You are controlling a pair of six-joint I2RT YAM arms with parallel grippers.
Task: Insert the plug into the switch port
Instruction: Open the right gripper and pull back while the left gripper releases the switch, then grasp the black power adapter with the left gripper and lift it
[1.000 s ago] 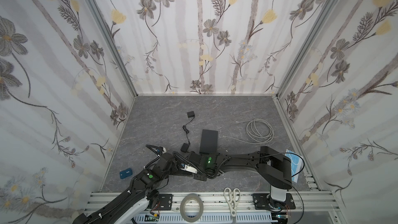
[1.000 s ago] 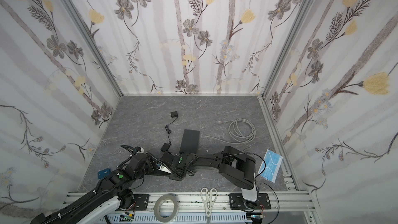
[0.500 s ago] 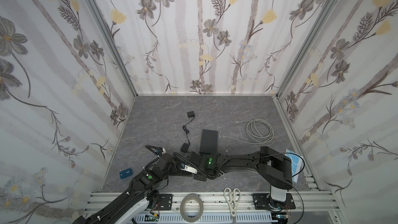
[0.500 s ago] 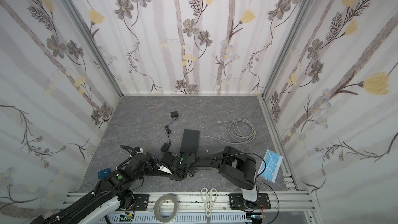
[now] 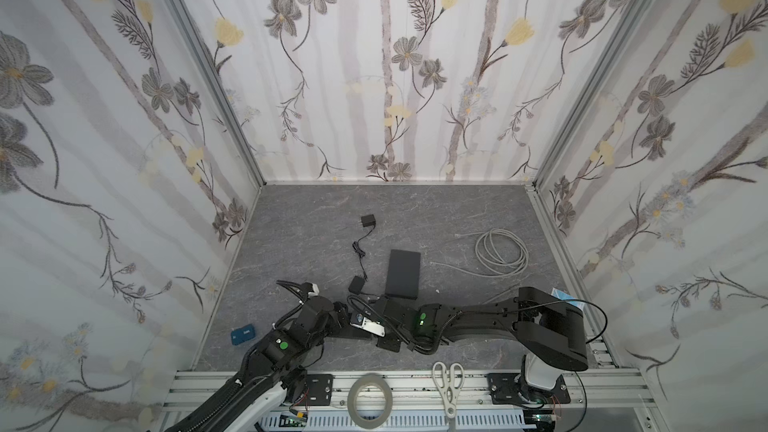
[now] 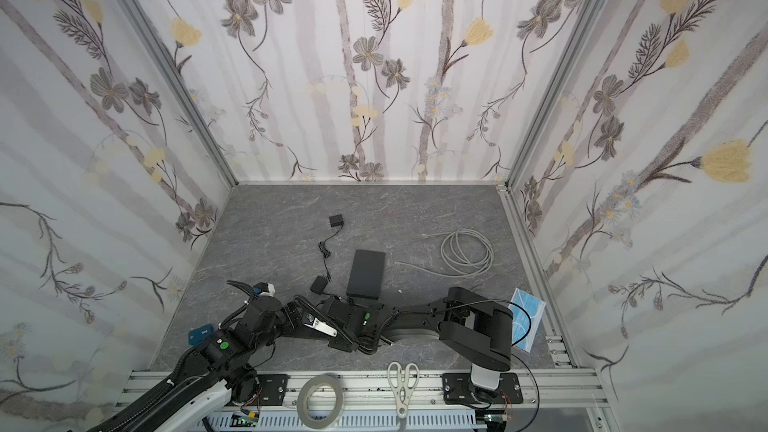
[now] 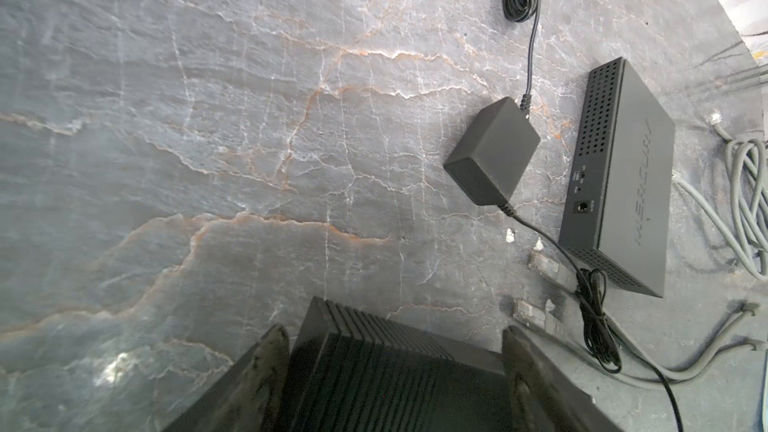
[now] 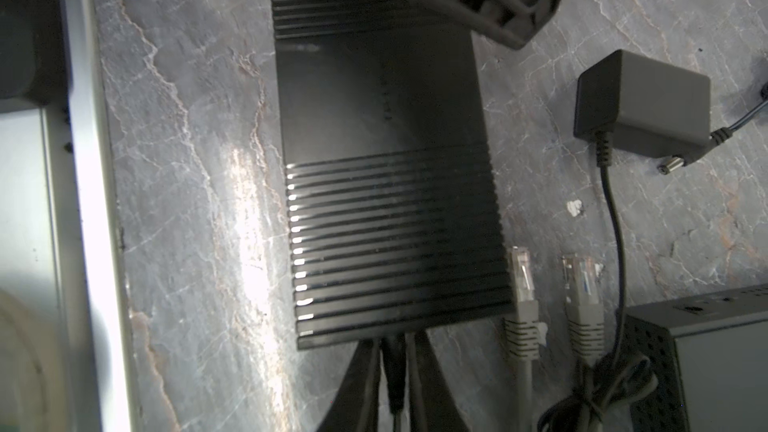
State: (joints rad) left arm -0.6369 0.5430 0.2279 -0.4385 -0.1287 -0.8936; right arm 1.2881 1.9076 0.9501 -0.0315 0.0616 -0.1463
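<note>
**Desk editor:** Where is the action?

**Photographer:** Middle of the desk's [image 5: 311, 222] near edge. The left gripper [image 7: 395, 331] straddles the ribbed black switch [image 8: 386, 201], pads against its sides, bracing it.

**Desk editor:** And the right gripper [image 8: 394, 347]?

**Photographer:** Its jaws flank the black plug [image 8: 392, 367] at the switch's end face. Whether they are pinching it or merely beside it, I cannot tell. The port itself is hidden.

**Desk editor:** The danger?

**Photographer:** A half-seated plug, most likely. If the jaws part too soon, the stiff lead may lever it out. If the brace slips, the switch skids under any push.

**Desk editor:** Anything else?

**Photographer:** The loose grey connectors [image 8: 521, 280] and the adapter lead [image 8: 611, 222] lie just beside. A withdrawing finger could snag them.
</note>
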